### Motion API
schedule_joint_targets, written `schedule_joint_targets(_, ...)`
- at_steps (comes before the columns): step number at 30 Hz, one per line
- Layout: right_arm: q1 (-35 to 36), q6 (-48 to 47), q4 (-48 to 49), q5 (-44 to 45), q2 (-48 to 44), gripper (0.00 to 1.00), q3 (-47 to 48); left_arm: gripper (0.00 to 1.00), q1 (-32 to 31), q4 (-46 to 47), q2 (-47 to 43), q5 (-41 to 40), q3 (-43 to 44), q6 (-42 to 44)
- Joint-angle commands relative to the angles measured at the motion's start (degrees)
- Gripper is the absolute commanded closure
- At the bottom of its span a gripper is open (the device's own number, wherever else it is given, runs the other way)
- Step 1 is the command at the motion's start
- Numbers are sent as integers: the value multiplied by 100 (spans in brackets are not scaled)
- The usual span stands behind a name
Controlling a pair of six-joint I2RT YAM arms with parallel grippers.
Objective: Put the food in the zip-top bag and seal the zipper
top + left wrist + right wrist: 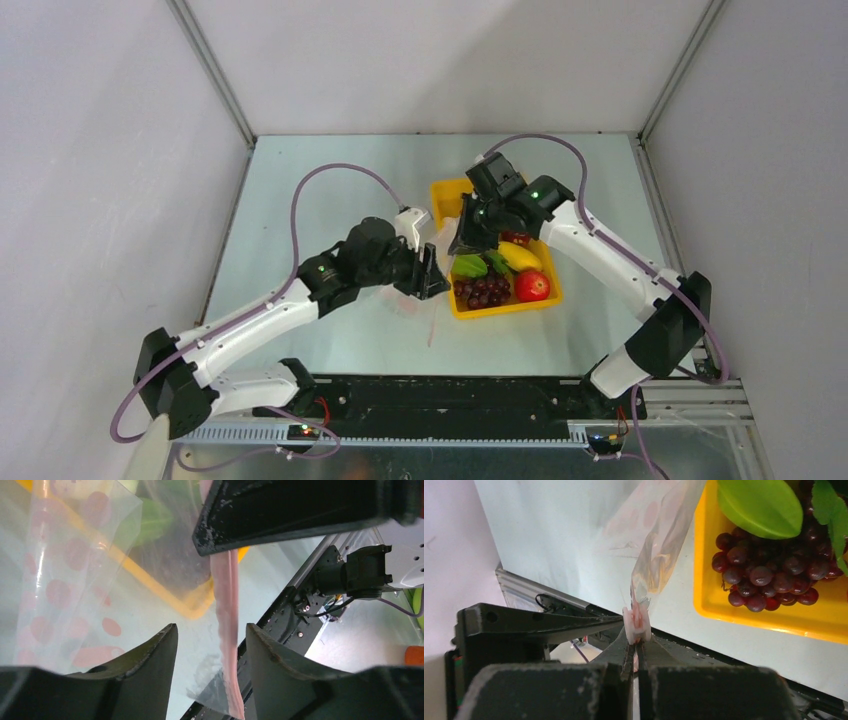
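Note:
The zip-top bag point(65, 565), clear with pink dots, hangs between my two grippers above the table, left of the yellow tray point(500, 312). Its pink zipper point(227, 595) runs down between my left gripper's point(211, 630) open fingers without touching them. My right gripper point(635, 647) is shut on the zipper's top end, by a whitish clip point(636, 622), and the bag point(659, 545) hangs from it. The food lies in the tray: purple grapes point(483, 291), a red apple point(533, 286), a yellow piece point(520, 257) and green pieces point(470, 266). Nothing is in the bag.
The yellow tray point(774, 622) sits right of centre, directly under the right gripper point(465, 243). The left gripper point(432, 272) is at the tray's left edge. A black rail point(450, 395) runs along the near table edge. Grey walls enclose the table.

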Motion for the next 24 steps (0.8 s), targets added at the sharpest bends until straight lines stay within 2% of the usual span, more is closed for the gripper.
schedule_joint_targets(1, 102, -101, -3, -194, -307, 100, 15, 46, -28, 368, -36, 151, -77, 108)
schedule_joint_targets(3, 125, -195, 13, -247, -340, 100, -7, 55, -24, 375, -73, 156, -126, 107)
schedule_joint_targets(6, 164, -311, 30, -286, -388, 100, -24, 60, -29, 515, -177, 183, -288, 99)
schedule_joint_targets(8, 175, -425, 74, -367, -427, 100, -40, 70, -24, 591, -205, 277, -345, 102)
schedule_joint_targets(11, 196, -540, 193, -551, -444, 100, -88, 76, -30, 709, -187, 448, -395, 91)
schedule_joint_targets(12, 207, -570, 250, -606, -472, 100, -107, 87, -26, 728, -174, 450, -401, 88)
schedule_joint_targets(14, 237, -604, 416, -800, -525, 100, -168, 98, -20, 734, -132, 436, -388, 73)
schedule_joint_targets(16, 265, -686, 540, -891, -570, 100, -222, 100, -15, 821, -144, 488, -415, 71)
schedule_joint_targets(18, 266, -743, 653, -746, -688, 90, -299, 100, -26, 993, -248, 510, -504, -17)
schedule_joint_targets(19, 252, -739, 811, -489, -756, 76, -406, 100, -28, 1036, -354, 497, -533, -41)
schedule_joint_targets(20, 253, -708, 919, -320, -967, 67, -499, 100, -21, 1095, -415, 436, -587, -81)
schedule_joint_targets(21, 249, -696, 1224, 30, -1084, 51, -718, 100, -21, 1122, -525, 394, -640, -99)
schedule_joint_targets(24, 241, -693, 1984, 561, -1881, 30, -1230, 100, -23, 1124, -747, 114, -744, -165)
